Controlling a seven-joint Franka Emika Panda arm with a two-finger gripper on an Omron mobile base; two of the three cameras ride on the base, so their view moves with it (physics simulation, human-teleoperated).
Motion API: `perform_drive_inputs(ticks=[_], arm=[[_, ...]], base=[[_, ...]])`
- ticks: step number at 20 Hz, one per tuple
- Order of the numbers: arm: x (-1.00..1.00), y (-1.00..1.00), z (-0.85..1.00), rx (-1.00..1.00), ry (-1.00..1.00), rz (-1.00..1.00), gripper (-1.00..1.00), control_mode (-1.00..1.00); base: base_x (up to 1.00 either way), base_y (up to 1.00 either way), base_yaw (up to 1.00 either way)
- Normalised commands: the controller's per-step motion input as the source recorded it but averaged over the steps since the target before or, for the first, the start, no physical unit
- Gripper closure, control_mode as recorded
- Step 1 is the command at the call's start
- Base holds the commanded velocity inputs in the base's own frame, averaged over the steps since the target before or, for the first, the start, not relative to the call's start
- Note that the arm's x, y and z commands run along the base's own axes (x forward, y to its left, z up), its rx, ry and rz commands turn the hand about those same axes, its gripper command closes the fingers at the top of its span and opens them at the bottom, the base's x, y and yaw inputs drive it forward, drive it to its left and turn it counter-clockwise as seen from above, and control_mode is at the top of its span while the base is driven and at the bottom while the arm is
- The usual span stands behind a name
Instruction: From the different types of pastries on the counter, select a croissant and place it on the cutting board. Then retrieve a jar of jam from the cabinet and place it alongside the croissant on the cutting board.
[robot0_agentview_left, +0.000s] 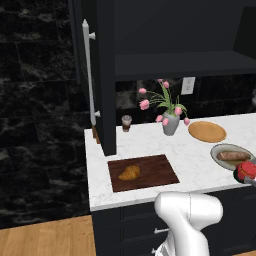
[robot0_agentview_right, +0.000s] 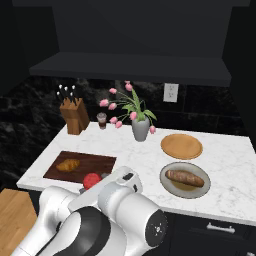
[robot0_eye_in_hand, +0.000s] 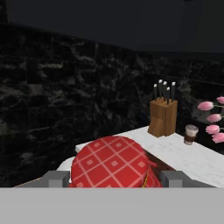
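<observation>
The croissant (robot0_agentview_left: 129, 173) (robot0_agentview_right: 67, 165) lies on the dark wooden cutting board (robot0_agentview_left: 160, 170) (robot0_agentview_right: 97, 162), left of its middle. My gripper (robot0_eye_in_hand: 114, 179) (robot0_agentview_right: 100, 179) is shut on the jar of jam (robot0_eye_in_hand: 111, 162) (robot0_agentview_left: 245, 170) (robot0_agentview_right: 91, 180), red with a checked lid. The jar hangs over the counter's (robot0_agentview_left: 150, 142) (robot0_agentview_right: 225, 165) front edge, to the right of the board. The cabinet (robot0_agentview_left: 180, 35) stands open, its door (robot0_agentview_left: 105, 75) swung out with a pale bar handle (robot0_agentview_left: 89, 75). A long brown roll (robot0_agentview_left: 233, 156) (robot0_agentview_right: 185, 177) rests on a grey plate (robot0_agentview_left: 220, 149).
A vase of pink tulips (robot0_agentview_left: 170, 122) (robot0_agentview_right: 140, 128) stands behind the board. A round wooden plate (robot0_agentview_left: 207, 131) (robot0_agentview_right: 181, 146) lies to its right. A knife block (robot0_agentview_right: 75, 116) (robot0_eye_in_hand: 162, 116) and a brown cup (robot0_agentview_left: 126, 122) (robot0_agentview_right: 102, 120) (robot0_eye_in_hand: 190, 134) stand at the back left.
</observation>
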Motion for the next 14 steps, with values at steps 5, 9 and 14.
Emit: perform_drive_inputs(ticks=[5,9,14], arm=[[0.65,0.14,0.0,0.0,0.03,-0.05,1.0,-1.0],[1.0,0.38,0.0,0.0,0.0,-0.15,1.0,-1.0],[0.38,0.2,-0.01,-0.01,0.02,-0.05,1.0,-1.0]], base=[[0.0,0.0,0.0],[0.0,0.0,0.0],[0.0,0.0,0.0]])
